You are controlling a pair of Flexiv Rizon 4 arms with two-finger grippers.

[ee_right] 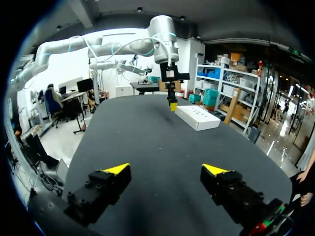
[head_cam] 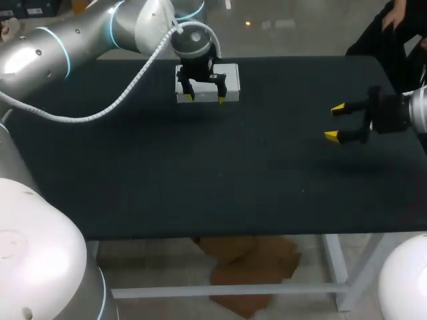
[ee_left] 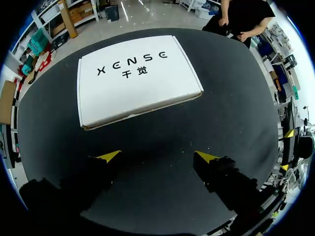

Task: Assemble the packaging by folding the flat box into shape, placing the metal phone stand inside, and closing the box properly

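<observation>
A white box [ee_left: 138, 78], seemingly already closed, lies on the dark desk [head_cam: 200, 173], with the left claw [head_cam: 205, 98] open just above it, likely poised to grip, and the right claw [head_cam: 335, 122] open well away from it.

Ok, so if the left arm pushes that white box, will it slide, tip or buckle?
The white box lies flat and low on the table, so it will probably slide rather than tip. It looks like thin cardboard, so it is likely light, and its broad lid may flex under pressure.
</observation>
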